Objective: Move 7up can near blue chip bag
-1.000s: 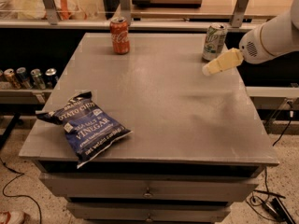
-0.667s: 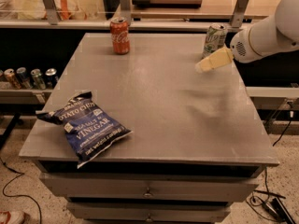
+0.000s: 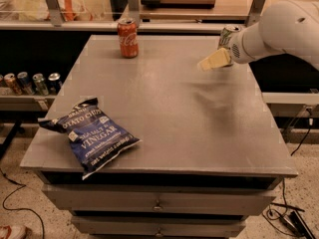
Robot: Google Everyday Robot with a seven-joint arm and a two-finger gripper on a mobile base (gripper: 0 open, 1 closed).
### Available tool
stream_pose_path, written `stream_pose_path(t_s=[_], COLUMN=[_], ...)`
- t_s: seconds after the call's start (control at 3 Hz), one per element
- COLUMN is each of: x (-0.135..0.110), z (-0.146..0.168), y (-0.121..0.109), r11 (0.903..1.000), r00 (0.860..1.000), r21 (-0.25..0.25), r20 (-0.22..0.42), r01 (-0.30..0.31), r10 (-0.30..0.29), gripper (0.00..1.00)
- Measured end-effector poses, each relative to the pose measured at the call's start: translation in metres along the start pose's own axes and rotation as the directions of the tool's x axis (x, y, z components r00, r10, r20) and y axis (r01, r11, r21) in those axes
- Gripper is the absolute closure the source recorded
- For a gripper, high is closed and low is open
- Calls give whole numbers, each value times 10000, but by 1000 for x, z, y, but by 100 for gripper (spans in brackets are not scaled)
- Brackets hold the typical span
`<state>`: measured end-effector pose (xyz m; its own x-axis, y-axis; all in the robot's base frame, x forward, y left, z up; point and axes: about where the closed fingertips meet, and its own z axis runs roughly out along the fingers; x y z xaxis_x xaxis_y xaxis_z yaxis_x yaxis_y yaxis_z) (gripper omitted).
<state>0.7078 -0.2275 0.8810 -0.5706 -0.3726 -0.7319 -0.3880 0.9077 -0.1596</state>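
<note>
The 7up can stands upright near the table's far right edge. Only its silver top and upper side show, because my white arm covers the rest. My gripper, with cream tips, hangs just above the table, in front of the can and a little to its left. The blue chip bag lies flat at the front left corner of the grey table, far from the can.
A red Coca-Cola can stands at the far left of the table. Several cans sit on a low shelf to the left. Counters run along the back. Drawers are under the tabletop, and cables lie on the floor.
My arm has swung left and towards the can. The gripper now sits in front of the can, and the arm covers more of it. The can, bag and Coca-Cola can have not moved.
</note>
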Motion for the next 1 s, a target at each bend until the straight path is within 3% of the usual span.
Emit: stream_pose_path(t_s=[0.33, 1.0], x=[-10, -14], z=[24, 52], y=[-10, -36], r11=[9973, 9813], r00=[9989, 9896], r21=[575, 1283], r20=[138, 330], r01=[-447, -1434], r10=[440, 1403], gripper=[0, 0])
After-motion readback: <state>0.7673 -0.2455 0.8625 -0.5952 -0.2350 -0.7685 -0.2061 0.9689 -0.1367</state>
